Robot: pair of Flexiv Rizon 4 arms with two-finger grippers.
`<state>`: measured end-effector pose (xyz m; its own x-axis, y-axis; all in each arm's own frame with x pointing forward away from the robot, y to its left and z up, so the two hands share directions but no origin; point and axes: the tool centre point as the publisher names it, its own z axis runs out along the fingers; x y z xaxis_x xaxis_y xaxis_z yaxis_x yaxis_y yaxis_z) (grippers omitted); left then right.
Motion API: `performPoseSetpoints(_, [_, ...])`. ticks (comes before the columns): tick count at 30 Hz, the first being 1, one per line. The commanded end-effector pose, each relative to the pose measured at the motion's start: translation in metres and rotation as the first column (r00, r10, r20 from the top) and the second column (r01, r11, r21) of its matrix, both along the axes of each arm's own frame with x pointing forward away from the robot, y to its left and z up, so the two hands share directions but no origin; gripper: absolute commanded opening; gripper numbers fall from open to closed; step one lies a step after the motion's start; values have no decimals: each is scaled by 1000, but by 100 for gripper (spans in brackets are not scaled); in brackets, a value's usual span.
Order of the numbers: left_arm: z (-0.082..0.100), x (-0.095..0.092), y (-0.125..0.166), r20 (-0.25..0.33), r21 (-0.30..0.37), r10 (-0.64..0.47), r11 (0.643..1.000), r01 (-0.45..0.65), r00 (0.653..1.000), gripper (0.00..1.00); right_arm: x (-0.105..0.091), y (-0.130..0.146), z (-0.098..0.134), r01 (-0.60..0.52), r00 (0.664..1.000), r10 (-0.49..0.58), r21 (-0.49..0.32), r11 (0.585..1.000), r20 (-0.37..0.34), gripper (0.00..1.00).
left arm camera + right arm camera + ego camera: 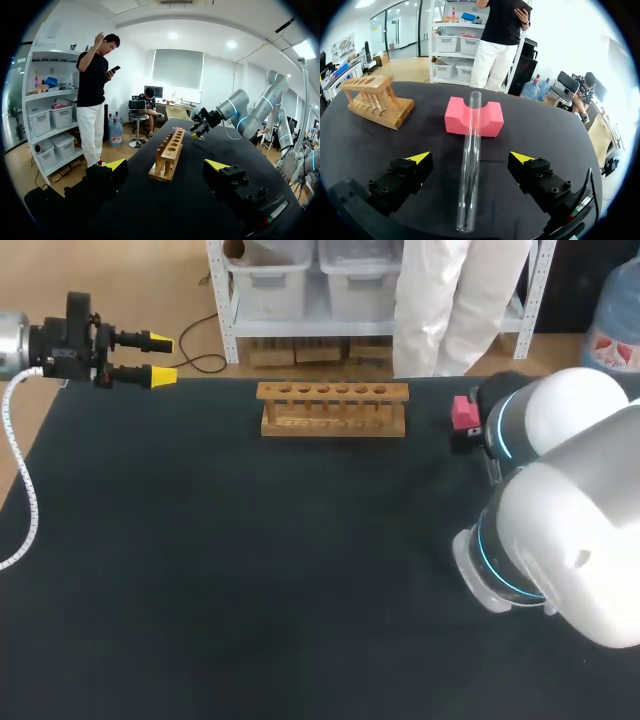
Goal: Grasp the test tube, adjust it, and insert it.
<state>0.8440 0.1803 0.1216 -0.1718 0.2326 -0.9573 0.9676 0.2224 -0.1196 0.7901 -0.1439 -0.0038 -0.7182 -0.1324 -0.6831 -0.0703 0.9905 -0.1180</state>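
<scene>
Far left, left gripper (160,358) over bench (200,590) edge, jaws apart, empty. Far middle, wooden rack (333,408). Right, test tube (471,135) propped in pink block (457,117) notch, untouched between wide-open jaws of right gripper (470,158). Risk: rolling smooth glass off block through uneven closing, or gripping skewed.

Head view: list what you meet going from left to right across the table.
left gripper → wooden rack → pink foam block → right arm
</scene>
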Motion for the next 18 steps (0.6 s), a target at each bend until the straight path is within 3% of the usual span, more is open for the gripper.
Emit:
performPoseSetpoints(1, [-1, -2, 0, 4, -1, 4, 1000, -4, 1000, 100, 4, -2, -3, -29, 1000, 29, 25, 999, 0, 100])
performPoseSetpoints(8, [-1, -2, 0, 4, -1, 4, 1000, -4, 1000, 100, 6, 0, -5, -48, 999, 48, 38, 998, 3, 98])
performPoseSetpoints(12, [-1, -2, 0, 4, -1, 4, 1000, -4, 1000, 100, 8, 0, -5, -59, 998, 59, 40, 997, 4, 51])
performPoseSetpoints(15, [-1, -2, 0, 4, -1, 4, 1000, -4, 1000, 100, 8, 0, -6, -64, 998, 63, 39, 997, 2, 41])
performPoseSetpoints(18, [-1, -2, 0, 4, -1, 4, 1000, -4, 1000, 100, 9, 0, -7, -67, 998, 68, 40, 997, -3, 40])
